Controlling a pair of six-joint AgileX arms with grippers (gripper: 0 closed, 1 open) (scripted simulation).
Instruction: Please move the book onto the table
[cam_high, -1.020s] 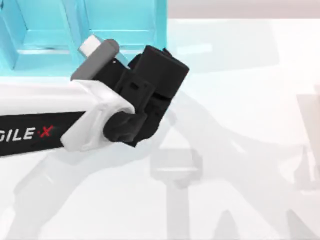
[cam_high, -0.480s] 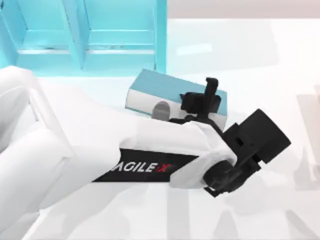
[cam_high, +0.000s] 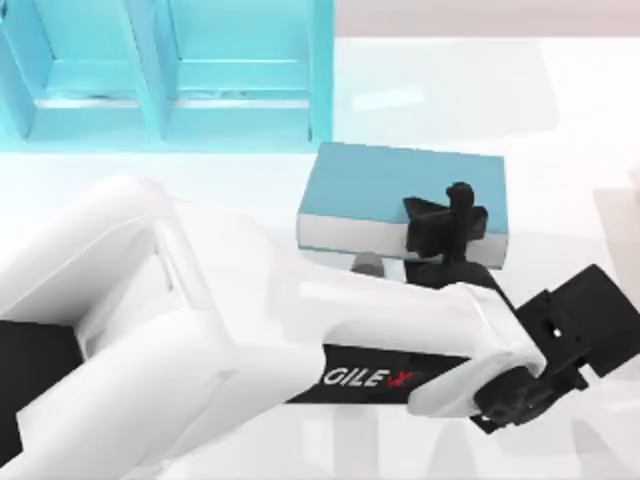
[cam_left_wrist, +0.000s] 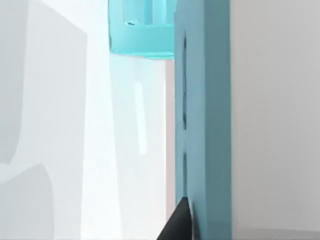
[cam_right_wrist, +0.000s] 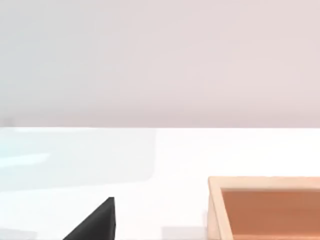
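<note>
Worktop (cam_high: 560, 110): broad glossy white surface, bare toward its far-right corner in the top view.

Shelf unit (cam_high: 240, 70): teal, along the far edge toward the far-left corner. Two open compartments (cam_high: 235, 40) face the camera, split by an upright divider; nothing can be seen inside either one. The left wrist view catches one corner of the unit (cam_left_wrist: 142, 35) beyond the book.

Left arm (cam_high: 200, 340): white AgileX arm coming in from the near-left corner, stretched across toward the middle of the worktop, black wrist block at its far end.

Book (cam_high: 400, 190): light teal-blue cover, white page edges toward the near side. It sits out of the shelf unit, just in front of the unit's right end, over the middle of the worktop. Cannot tell whether it rests on the surface or is held just above it. In the left wrist view the cover (cam_left_wrist: 205, 125) runs edge-on, close to the camera.

Left end effector (cam_high: 452, 222): black fingers closed over the book's near long edge toward its right end, one finger (cam_high: 460, 200) lying on top of the cover. A dark fingertip (cam_left_wrist: 177, 222) touches the cover in the left wrist view.

Wooden tray (cam_right_wrist: 265, 207): light rim, orange-brown inside, seen in the right wrist view; the visible part holds nothing.

Right end effector: one dark fingertip (cam_right_wrist: 97, 220) above the white surface; opening cannot be told.
</note>
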